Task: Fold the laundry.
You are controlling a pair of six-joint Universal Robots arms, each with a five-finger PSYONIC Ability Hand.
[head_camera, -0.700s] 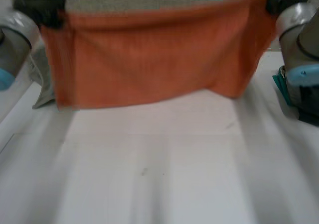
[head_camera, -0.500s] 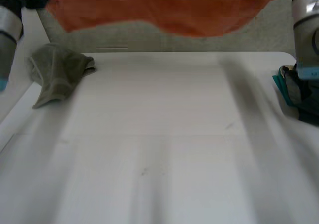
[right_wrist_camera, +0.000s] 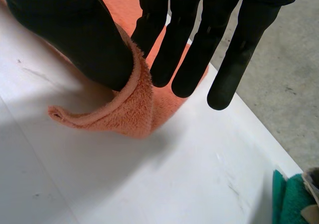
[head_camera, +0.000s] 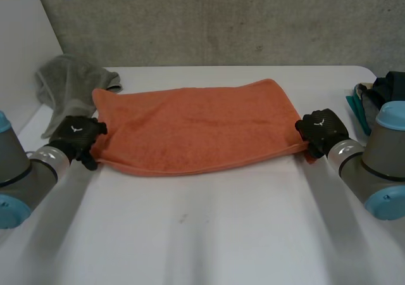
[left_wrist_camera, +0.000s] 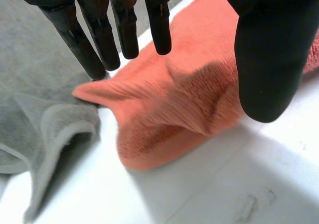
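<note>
The orange towel (head_camera: 196,126) lies spread flat on the white surface (head_camera: 209,228), its long side running across between the 2 hands, with 1 hand at each of its near corners.

The left hand (head_camera: 76,135) sits at the towel's near left corner. In the left wrist view this hand (left_wrist_camera: 261,59) has its fingers (left_wrist_camera: 97,40) straight and held well apart from the thumb. The towel (left_wrist_camera: 169,109) lies bunched into a low ridge on the surface beneath that gap. Its pointed corner reaches to the fingertips, and nothing is clamped.

The right hand (head_camera: 323,130) sits at the near right corner. In the right wrist view this hand (right_wrist_camera: 75,30) has straight fingers (right_wrist_camera: 187,55). The towel's corner (right_wrist_camera: 124,109) curls up off the surface against the thumb, nipped between the thumb and the nearest finger.

A crumpled grey cloth (head_camera: 69,85) lies at the far left, just touching the towel's back corner (left_wrist_camera: 45,119). A green cloth (head_camera: 353,111) lies at the right edge of the surface, apart from the towel (right_wrist_camera: 289,199).
</note>
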